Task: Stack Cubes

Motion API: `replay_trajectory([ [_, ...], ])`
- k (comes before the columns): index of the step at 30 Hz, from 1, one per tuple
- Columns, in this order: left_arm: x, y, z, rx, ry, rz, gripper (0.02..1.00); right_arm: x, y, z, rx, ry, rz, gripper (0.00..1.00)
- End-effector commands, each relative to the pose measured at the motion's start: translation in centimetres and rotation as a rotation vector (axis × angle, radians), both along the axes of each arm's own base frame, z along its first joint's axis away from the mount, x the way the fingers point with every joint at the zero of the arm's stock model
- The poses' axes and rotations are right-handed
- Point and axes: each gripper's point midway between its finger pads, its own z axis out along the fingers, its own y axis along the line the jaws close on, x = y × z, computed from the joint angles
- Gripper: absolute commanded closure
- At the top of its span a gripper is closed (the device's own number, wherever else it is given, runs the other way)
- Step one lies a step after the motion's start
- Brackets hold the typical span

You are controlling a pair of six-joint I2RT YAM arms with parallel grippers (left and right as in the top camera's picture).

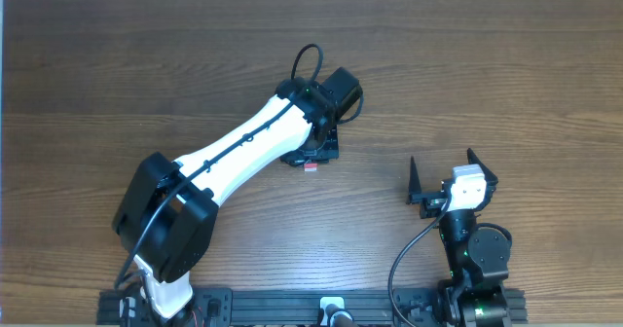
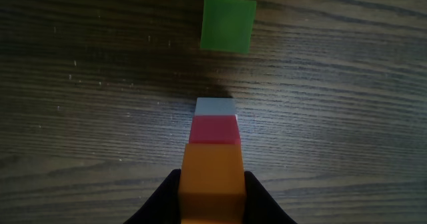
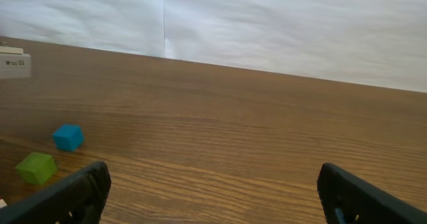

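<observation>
My left gripper (image 2: 212, 184) is shut on an orange cube (image 2: 212, 174). In line beneath it I see a red cube (image 2: 215, 129) and a pale grey-blue face (image 2: 215, 106) under that; whether the orange cube touches the red one I cannot tell. A green cube (image 2: 228, 23) lies on the table a short way beyond. From above, the left gripper (image 1: 311, 154) sits at the table's middle with a sliver of the red cube (image 1: 311, 167) showing under it. The right gripper (image 1: 450, 179) stands open and empty near its base; its view shows a blue cube (image 3: 68, 137) and the green cube (image 3: 37, 167).
The wooden table (image 1: 506, 64) has free room across its far half and right side. The white left arm (image 1: 243, 142) stretches diagonally from the bottom left to the centre. A white wall (image 3: 267, 24) stands behind the table's far edge.
</observation>
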Motion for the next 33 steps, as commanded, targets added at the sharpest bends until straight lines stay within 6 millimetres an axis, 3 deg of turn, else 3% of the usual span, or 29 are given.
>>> replay_trajectory([
  [1,0.62,-0.27,-0.02,0.009,-0.018,0.01,0.833,-0.02,0.07,-0.13,-0.002,-0.003,0.001,0.007],
  [33,0.57,-0.33,-0.14,0.009,-0.017,0.011,0.794,-0.02,0.06,-0.13,-0.002,-0.003,0.001,0.007],
])
